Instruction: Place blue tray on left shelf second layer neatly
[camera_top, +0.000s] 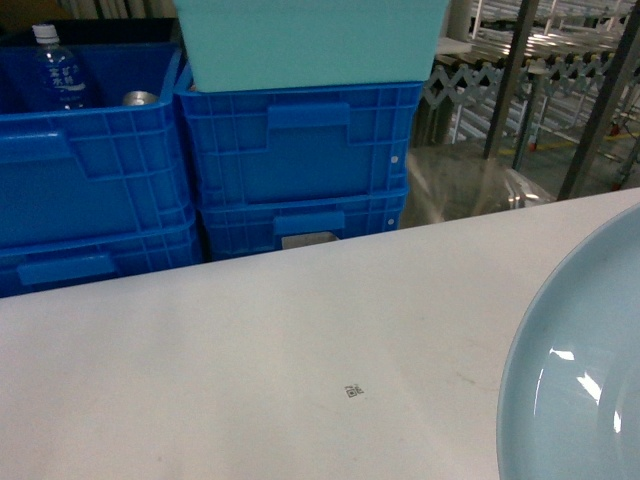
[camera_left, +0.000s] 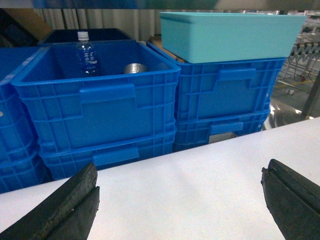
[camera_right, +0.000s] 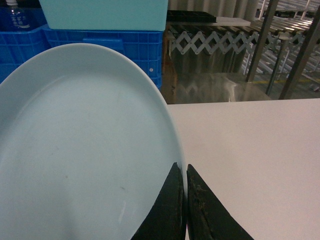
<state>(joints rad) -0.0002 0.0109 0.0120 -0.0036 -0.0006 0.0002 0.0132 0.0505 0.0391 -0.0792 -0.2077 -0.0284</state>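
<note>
The right claw (camera_right: 185, 200) pinches the blue tray (camera_right: 80, 150) by its rim, held up off the counter at the right; the left claw (camera_left: 180, 197) hangs wide, empty.

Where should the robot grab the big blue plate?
By its thin raised rim, coming from the edge. The blue tray is too wide and shallow to span, and the right end effector is shut on the rim that way.

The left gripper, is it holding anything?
No, the left gripper has its jaws spread wide over the bare white table, with nothing between them.
</note>
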